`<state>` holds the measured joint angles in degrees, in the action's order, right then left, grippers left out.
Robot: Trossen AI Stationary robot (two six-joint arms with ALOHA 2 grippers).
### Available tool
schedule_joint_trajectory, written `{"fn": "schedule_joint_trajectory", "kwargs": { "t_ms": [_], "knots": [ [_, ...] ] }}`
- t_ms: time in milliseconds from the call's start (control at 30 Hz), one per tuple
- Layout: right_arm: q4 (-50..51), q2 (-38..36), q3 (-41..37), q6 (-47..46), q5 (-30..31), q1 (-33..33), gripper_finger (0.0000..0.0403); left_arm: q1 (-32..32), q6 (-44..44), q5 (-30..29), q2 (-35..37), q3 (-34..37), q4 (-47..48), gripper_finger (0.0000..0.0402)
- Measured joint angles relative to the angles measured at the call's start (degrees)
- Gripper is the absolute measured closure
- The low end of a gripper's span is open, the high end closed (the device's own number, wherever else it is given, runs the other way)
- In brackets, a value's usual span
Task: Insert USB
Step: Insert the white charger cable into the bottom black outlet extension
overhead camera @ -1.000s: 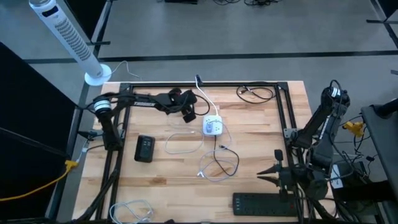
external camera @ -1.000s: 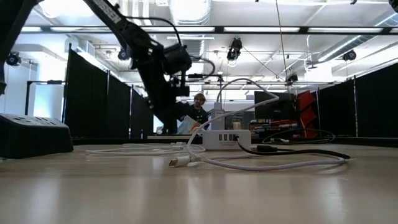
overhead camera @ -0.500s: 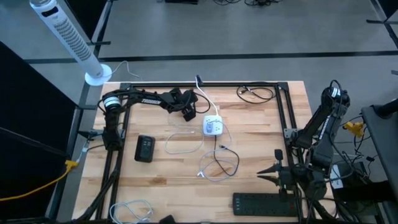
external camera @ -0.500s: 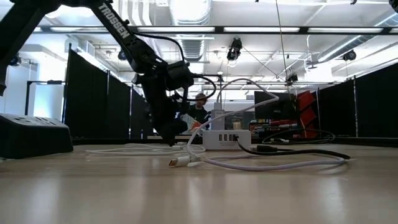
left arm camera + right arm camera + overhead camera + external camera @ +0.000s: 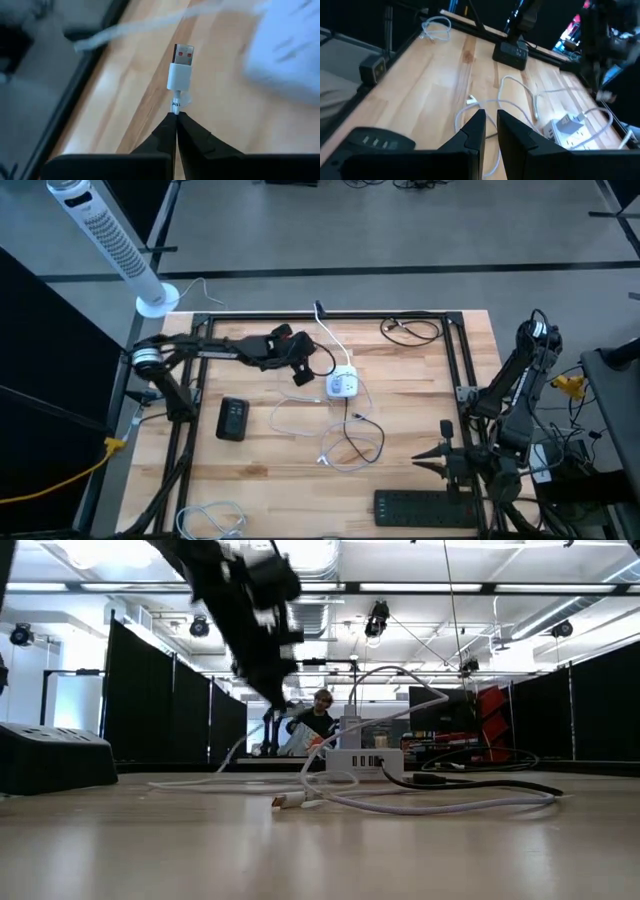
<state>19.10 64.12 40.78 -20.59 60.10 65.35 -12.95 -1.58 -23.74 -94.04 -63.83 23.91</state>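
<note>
My left gripper (image 5: 304,373) hangs over the table's far middle, just left of the white charger hub (image 5: 342,383), and is shut on a thin white USB cable (image 5: 252,736). The cable's white plug (image 5: 181,64) sticks out past the fingertips. The hub (image 5: 364,763) rests flat on the table with its row of ports facing the near edge. My right gripper (image 5: 491,120) waits near the table's right near corner (image 5: 445,448), its fingers nearly together with nothing between them. My left gripper pinches the white cable right behind the plug's collar (image 5: 175,106), only at the fingertips (image 5: 167,125). The plug points on in line with the fingers, metal end away from them, lifted clear of the table. The cable trails slack down to the tabletop (image 5: 225,762).
A second white cable (image 5: 350,445) loops on the table in front of the hub. A black box (image 5: 232,418) lies at the left, a black power strip (image 5: 420,507) at the near right, a dark cable coil (image 5: 410,330) at the far right. A person (image 5: 320,718) sits beyond the table.
My left gripper has dipped to the table beside the hub and come up again with the plug end of the white cable. That end now is held above the table while the rest of the cable stays lying there.
</note>
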Motion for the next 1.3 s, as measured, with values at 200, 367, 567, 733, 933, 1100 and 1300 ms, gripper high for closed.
{"fn": "schedule_joint_trajectory", "kwargs": {
  "t_ms": [200,367,567,733,933,1100,1300],
  "knots": [
    [0.0,1.8,-2.0,-2.4,2.6,-2.8,0.0371,10.8,-0.8,-4.3,8.5,0.0,-3.2,0.0401],
    [-1.8,3.0,-2.0,-1.6,14.2,-4.7,0.0371,20.8,2.1,-11.4,11.8,0.8,-11.8,0.0402],
    [-3.8,3.1,-2.1,1.1,22.5,-6.8,0.0371,28.4,15.7,-11.3,10.7,2.0,-29.1,0.0402],
    [-23.6,5.3,-2.1,21.6,17.9,-7.3,0.0357,30.3,22.1,-5.9,7.5,2.2,-36.2,0.0402],
    [-53.4,9.0,-2.1,52.0,-13.8,-9.7,0.0324,30.1,26.2,9.4,4.1,2.3,-38.3,0.0401],
    [-57.3,10.6,-2.0,58.7,-18.0,-11.5,0.0301,30.0,26.6,26.7,2.7,2.2,-38.5,0.0401],
    [-57.4,14.2,-2.0,57.9,-19.9,-15.3,0.0262,30.0,27.2,33.7,1.6,2.2,-40.2,0.0401]
  ]
}}
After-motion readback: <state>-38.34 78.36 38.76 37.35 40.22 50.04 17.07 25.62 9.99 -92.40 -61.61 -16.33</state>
